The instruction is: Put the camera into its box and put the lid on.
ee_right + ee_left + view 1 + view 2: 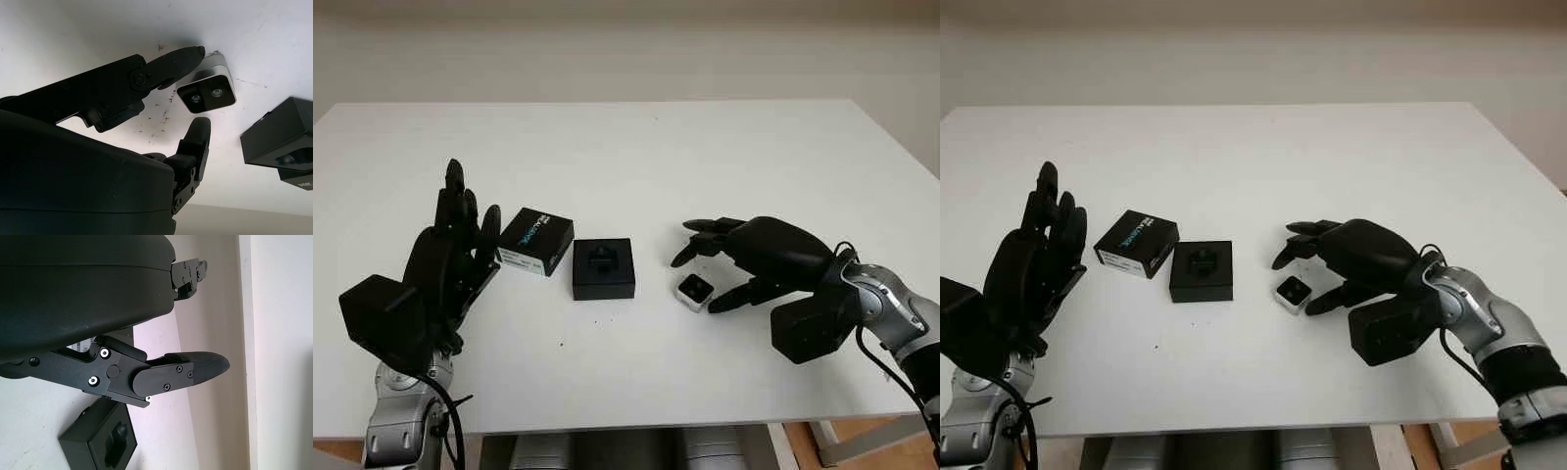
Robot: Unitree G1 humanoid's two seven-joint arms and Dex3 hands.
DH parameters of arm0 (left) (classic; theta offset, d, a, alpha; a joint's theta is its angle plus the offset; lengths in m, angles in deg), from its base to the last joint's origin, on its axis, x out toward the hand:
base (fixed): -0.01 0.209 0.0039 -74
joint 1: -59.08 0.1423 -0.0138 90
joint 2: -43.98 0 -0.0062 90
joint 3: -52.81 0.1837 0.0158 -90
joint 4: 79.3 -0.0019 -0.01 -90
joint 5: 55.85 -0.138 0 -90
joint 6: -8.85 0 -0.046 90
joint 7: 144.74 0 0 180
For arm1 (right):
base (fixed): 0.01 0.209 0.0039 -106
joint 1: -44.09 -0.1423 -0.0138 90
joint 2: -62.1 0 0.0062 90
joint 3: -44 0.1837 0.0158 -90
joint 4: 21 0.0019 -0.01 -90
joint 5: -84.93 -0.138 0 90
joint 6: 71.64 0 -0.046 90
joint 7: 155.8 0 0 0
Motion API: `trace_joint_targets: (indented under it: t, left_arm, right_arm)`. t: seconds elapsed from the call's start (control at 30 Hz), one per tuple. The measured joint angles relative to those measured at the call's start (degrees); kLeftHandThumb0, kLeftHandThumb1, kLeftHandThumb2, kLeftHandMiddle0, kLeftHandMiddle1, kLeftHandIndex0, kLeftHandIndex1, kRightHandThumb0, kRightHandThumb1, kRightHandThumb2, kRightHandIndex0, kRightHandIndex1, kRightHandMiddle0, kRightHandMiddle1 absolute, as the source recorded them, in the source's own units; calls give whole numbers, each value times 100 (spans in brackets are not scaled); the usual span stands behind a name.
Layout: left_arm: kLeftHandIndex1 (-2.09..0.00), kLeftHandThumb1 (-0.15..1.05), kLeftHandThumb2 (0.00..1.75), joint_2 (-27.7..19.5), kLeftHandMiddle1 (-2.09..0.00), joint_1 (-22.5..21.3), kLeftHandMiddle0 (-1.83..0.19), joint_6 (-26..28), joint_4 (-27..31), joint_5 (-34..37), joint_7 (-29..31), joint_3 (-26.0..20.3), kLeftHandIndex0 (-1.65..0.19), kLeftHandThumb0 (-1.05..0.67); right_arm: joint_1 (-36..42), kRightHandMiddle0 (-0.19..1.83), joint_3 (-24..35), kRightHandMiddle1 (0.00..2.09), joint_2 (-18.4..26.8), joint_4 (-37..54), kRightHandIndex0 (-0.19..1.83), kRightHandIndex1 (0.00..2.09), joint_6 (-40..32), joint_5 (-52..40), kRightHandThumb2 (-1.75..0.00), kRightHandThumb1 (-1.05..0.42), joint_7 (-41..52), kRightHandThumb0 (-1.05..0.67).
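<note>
Two robot hands are showing at the lower corners of the head views, both over the white table (pixel 705 157). Nearest, at the lower left of the frame, the left robot hand (pixel 450 250) is standing upright with its fingers pointing toward the far edge; it is released and holding nothing, positioned just left of the lid. At the lower right of the frame, the right robot hand (pixel 734 259) is reaching in toward the centre, released as well, with its fingers bracketing the camera (pixel 695 290) without gripping it: one finger (pixel 178 61) is lying along one side of the camera's body and another fingertip (pixel 198 132) is pointing at it from the opposite side, and whether either is touching cannot be told.

Sitting on the table slightly right of centre, the camera is a small silver-white square block with a dark face turned upward. Just to its left, a little apart, the open black box (pixel 603 267) is lying with its moulded insert showing. Farther back and to the left, the lid (pixel 535 241), black with blue lettering and a white label on its side, is lying at an angle, touching or nearly touching the box's far-left corner
</note>
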Motion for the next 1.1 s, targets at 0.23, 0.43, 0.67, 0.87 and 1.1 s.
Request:
trace_joint_targets:
  t: [0.23,0.43,0.67,0.87,1.1]
  left_arm:
    - [-1,105,55,1,0,0,19,0,0,-21,-8,5,19,-63]
    - [-1,105,55,6,-1,0,19,-1,0,-41,-38,9,19,-62]
    - [0,105,54,6,0,0,19,14,1,-14,-18,10,19,-62]
    - [0,105,56,6,0,0,19,-7,1,-22,-22,10,19,-60]
    - [-1,105,54,10,-1,0,19,65,8,-24,-57,11,19,-62]
  right_arm:
    - [0,32,-2,86,-65,-74,25,8,-7,33,-5,-89,-4,-53]
    - [-1,31,-5,89,-77,-73,25,8,-123,80,-5,-90,56,-52]
    - [-2,32,-5,111,-85,-73,26,7,-134,90,-6,-94,75,-50]
    - [-5,34,-7,145,-88,-69,30,7,-120,203,-6,-100,-30,-46]
    - [-5,34,-12,150,-89,-117,32,7,-16,217,-6,-100,-107,-46]
